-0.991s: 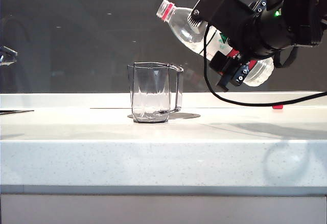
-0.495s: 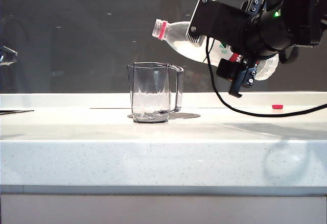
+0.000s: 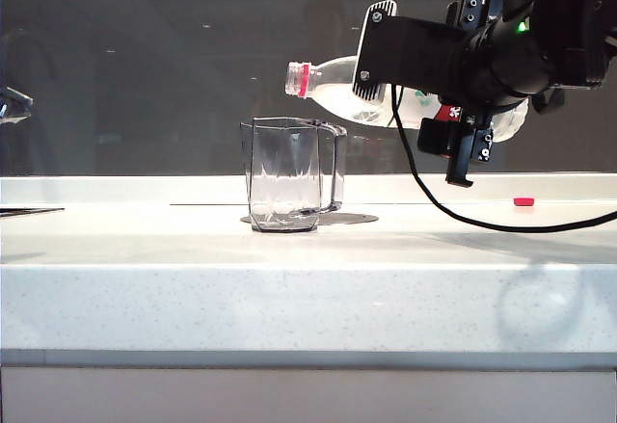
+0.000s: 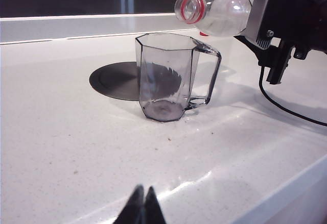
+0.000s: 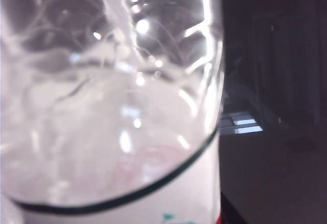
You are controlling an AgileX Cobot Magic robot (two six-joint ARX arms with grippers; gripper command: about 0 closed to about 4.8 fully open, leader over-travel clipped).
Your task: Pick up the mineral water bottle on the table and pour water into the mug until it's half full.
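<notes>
my right gripper [image 3: 424, 105] clamps the bottle [image 3: 333, 83] nearly level, its open mouth above the mug [image 3: 287, 174]. my left gripper [image 4: 142, 209] hangs pinched together near the white table [image 3: 289, 288]. dark wall behind.

The mineral water bottle [image 3: 333, 81] is clear, thin plastic with a glossy skin that catches bright highlights; its neck ring is red plastic and its label [image 5: 173, 198] looks like smooth printed film. The mug [image 3: 289, 174] is transparent and faceted, glass-like, with sharp shiny edges. The table [image 3: 289, 298] is white speckled stone-like material, polished enough to show soft reflections. A round dark disc [image 4: 115, 81] set in it looks matt. The right gripper [image 3: 424, 95] has matt black plates.
</notes>
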